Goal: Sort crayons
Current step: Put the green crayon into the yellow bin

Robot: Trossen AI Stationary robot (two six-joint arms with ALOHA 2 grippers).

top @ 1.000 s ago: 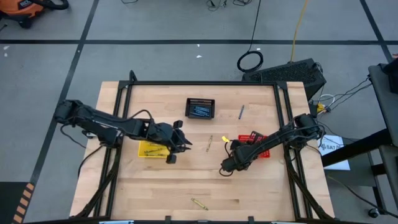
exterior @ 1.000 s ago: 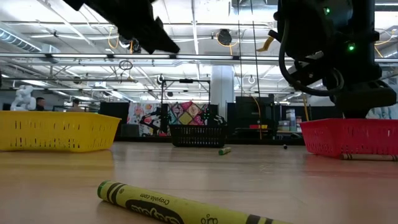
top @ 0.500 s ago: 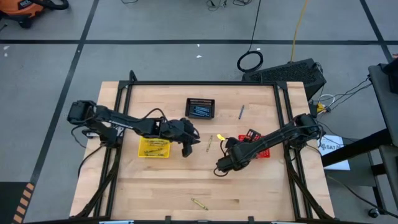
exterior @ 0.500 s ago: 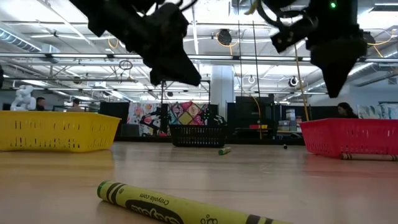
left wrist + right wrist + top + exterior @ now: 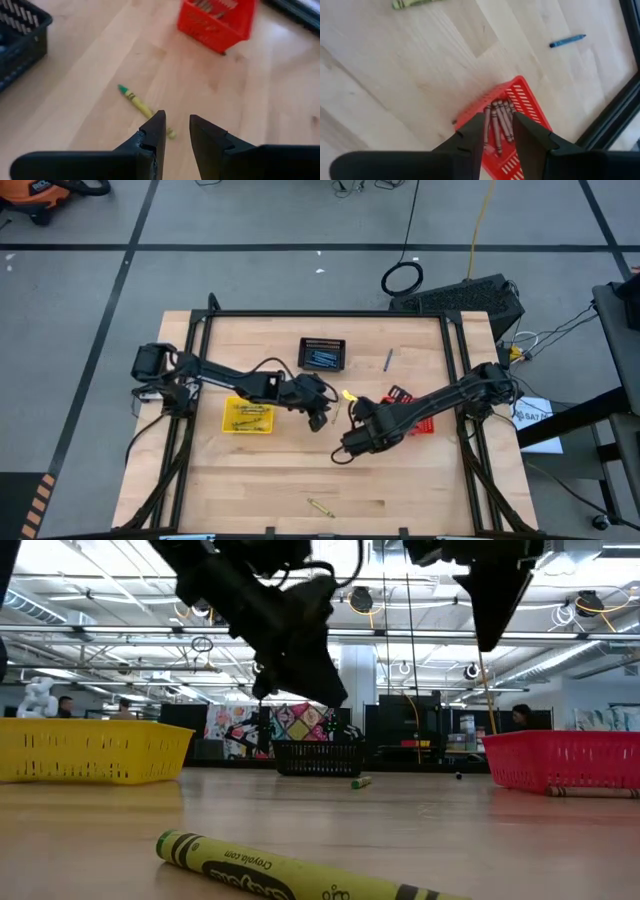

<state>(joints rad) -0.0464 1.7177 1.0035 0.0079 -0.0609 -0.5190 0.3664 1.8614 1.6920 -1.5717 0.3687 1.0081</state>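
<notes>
My left gripper (image 5: 321,418) (image 5: 176,131) hovers open near the table's middle, just short of a yellow-green crayon (image 5: 141,103) lying flat on the wood. My right gripper (image 5: 378,416) (image 5: 498,129) hangs open high over the red basket (image 5: 520,92), in which several brown-red crayons (image 5: 501,116) lie. Nothing is between either pair of fingers. A blue crayon (image 5: 388,360) (image 5: 567,40) lies on the table toward the far edge, and another yellow-green crayon (image 5: 320,507) (image 5: 290,875) lies near the front edge.
A yellow basket (image 5: 247,416) with crayons sits under my left arm, and a black basket (image 5: 321,354) holding blue crayons stands at the far middle. A black frame (image 5: 455,370) runs along the table's sides. Bare wood lies between the baskets and the front edge.
My left gripper has swung from over the yellow basket toward the table's right, sinking and rolling about its own line, and now points at the yellow-green crayon. My right gripper has risen well above the red basket.
</notes>
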